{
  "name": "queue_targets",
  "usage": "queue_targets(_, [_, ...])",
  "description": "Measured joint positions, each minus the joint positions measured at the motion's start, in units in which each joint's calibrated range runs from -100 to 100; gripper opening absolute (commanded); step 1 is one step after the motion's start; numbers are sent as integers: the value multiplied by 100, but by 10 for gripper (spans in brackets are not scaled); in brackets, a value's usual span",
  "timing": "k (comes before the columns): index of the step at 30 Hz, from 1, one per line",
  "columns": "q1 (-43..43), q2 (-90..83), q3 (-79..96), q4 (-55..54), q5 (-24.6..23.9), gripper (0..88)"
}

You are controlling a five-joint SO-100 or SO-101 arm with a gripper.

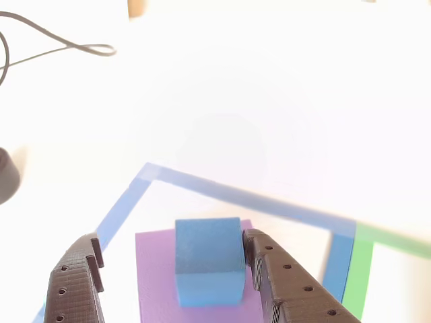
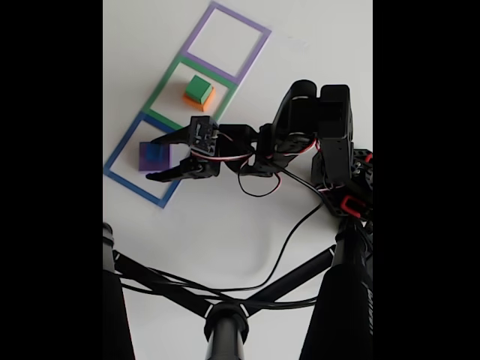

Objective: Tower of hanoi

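Observation:
A blue cube (image 1: 209, 259) sits on top of a wider purple cube (image 1: 156, 276), inside the blue strip square (image 1: 202, 183). In the fixed view this stack (image 2: 154, 156) lies in the blue square (image 2: 120, 150). My gripper (image 1: 172, 239) is open and low around the stack. Its right finger (image 1: 283, 282) is close against the blue cube's side, and its left finger (image 1: 75, 282) stands well apart. From the fixed view the gripper (image 2: 152, 159) straddles the stack. A green cube (image 2: 197, 87) rests on an orange cube (image 2: 201, 100) in the green square (image 2: 166, 86).
A purple strip square (image 2: 259, 31) lies beyond the green one. The arm's base (image 2: 337, 154) stands at the right, with a black cable (image 2: 285, 255) trailing toward a black stand (image 2: 225, 322) at the bottom. A looped cable (image 1: 67, 47) lies far left in the other view.

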Motion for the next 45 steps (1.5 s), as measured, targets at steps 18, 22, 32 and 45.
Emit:
queue_targets(18, [401,-4736,-174,5144,0,3])
queue_targets(22, [622,-5808,-696,7183,0,2])
queue_targets(32, [1449,-6568,-3525,11918,0,1])
queue_targets(45, [2407,-6585,-5814,14246,0,44])
